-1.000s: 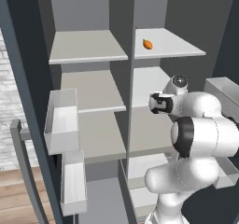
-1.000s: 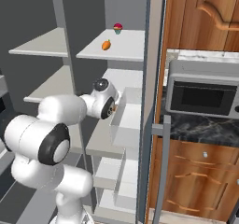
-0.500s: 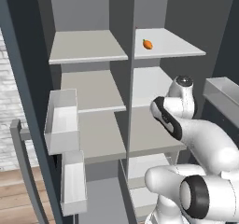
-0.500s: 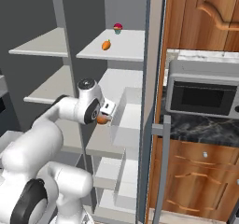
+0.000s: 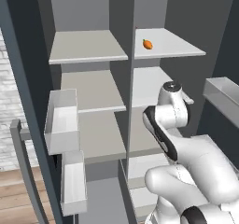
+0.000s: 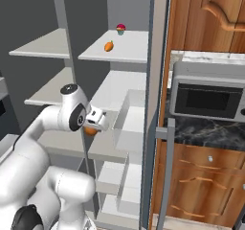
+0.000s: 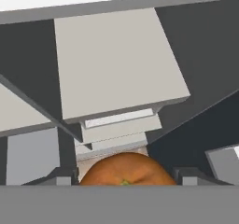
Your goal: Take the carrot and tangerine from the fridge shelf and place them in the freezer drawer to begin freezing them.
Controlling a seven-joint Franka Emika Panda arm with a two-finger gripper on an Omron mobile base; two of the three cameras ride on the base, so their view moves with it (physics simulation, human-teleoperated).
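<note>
End effector [image 6: 94, 126] grips the tangerine [image 7: 125, 170], now swung down from the shelves — freezer drawer next, carrot [image 5: 147, 44] still on its shelf [image 5: 177, 43].

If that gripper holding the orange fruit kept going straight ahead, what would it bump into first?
Probably the pale shelf ahead: the gripper, shut on the tangerine, points toward it, though depth is unclear.

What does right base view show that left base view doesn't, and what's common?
Right base view alone: the tangerine at the pincer, a small red-topped item at the back of the top shelf, the microwave, wooden cabinets. Left base view alone: brick wall. Both: white door bins, the carrot on the upper fridge shelf.
</note>
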